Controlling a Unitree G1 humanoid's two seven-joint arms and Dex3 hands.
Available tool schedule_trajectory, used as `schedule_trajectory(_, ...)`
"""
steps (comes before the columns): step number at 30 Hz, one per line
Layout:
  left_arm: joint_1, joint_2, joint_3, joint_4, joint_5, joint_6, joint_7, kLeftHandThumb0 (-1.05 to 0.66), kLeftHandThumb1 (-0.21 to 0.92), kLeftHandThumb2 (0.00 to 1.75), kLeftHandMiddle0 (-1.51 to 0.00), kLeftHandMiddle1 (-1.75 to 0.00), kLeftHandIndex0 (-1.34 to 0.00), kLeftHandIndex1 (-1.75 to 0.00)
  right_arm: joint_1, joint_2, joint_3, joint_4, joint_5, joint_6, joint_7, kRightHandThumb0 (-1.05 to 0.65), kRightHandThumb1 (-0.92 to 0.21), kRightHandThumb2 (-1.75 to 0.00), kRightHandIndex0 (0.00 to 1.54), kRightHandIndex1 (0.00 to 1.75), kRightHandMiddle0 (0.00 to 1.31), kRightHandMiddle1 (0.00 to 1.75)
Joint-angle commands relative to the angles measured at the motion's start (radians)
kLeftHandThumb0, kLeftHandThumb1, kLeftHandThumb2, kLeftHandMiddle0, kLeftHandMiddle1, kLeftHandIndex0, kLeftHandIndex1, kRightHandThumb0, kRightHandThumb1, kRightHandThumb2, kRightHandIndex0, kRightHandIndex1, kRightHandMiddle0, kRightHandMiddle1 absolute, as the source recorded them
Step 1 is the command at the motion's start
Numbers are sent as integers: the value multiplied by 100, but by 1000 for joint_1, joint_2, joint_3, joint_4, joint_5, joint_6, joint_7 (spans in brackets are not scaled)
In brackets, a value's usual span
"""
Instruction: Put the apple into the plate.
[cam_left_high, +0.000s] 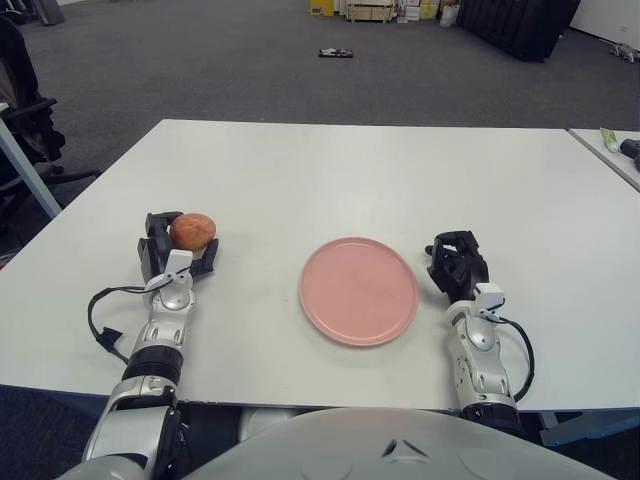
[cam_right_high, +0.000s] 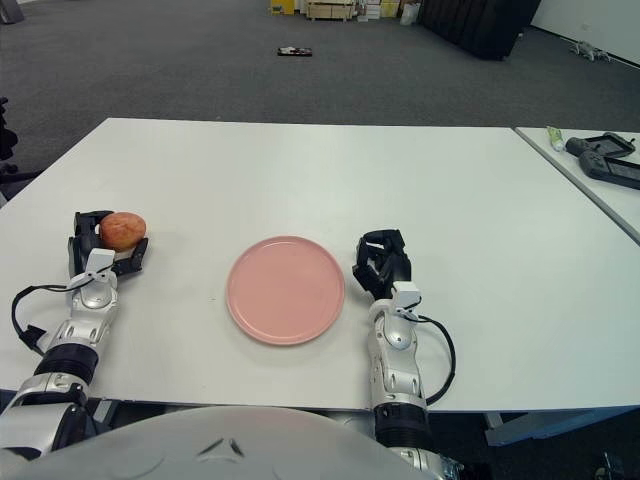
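Note:
A reddish apple (cam_left_high: 193, 231) sits in my left hand (cam_left_high: 176, 249) at the left of the white table, black fingers closed around its sides. The pink plate (cam_left_high: 359, 290) lies empty at the table's front middle, well to the right of the apple. My right hand (cam_left_high: 455, 262) shows just right of the plate's rim, fingers curled, holding nothing.
The white table (cam_left_high: 340, 180) stretches far back behind the plate. A second table with a dark device (cam_right_high: 605, 160) stands at the far right. A black chair (cam_left_high: 25, 110) is off the table's left edge.

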Motion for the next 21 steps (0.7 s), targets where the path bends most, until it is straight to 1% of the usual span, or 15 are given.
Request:
schedule_trajectory(1,26,-28,-9,-23,-16,14,-36,-48,29,135,-128,-175,-63,-175,23,9,-11,43,17,33,-3,-36,-77,-74,50,134,28,175)
schedule_trajectory(4,43,-35,-9,-77,-21,30,-48,-48,29,135,-128,-175,-63,-175,22,10,-11,46,19,30,-3,-37,-77,-75,50,134,28,175)
schedule_trajectory(8,95,-62,-25,-249,-13,87,-64,-48,28,136,-128,-175,-63,-175,22,10,-10,49,19,27,-3,-37,-76,-76,50,134,29,175)
schedule_trajectory(13,115,-77,-41,-329,4,110,-84,-48,28,136,-129,-175,-63,-175,19,10,-9,54,15,28,-7,-37,-75,-77,51,135,29,175)
schedule_trajectory(15,118,-106,-89,-452,66,174,-74,-48,28,136,-129,-175,-63,-175,16,11,-8,56,14,35,-10,-37,-75,-77,51,135,29,175)
schedule_trajectory(16,122,-105,-103,-486,87,183,-79,-48,28,136,-129,-175,-63,-175,15,9,-9,57,13,38,-10,-37,-75,-77,51,135,29,175)
schedule_trajectory(21,145,-103,-131,-583,121,219,-113,-48,29,135,-129,-175,-63,-175,10,4,-9,74,11,31,-5,-37,-75,-77,51,135,29,175)
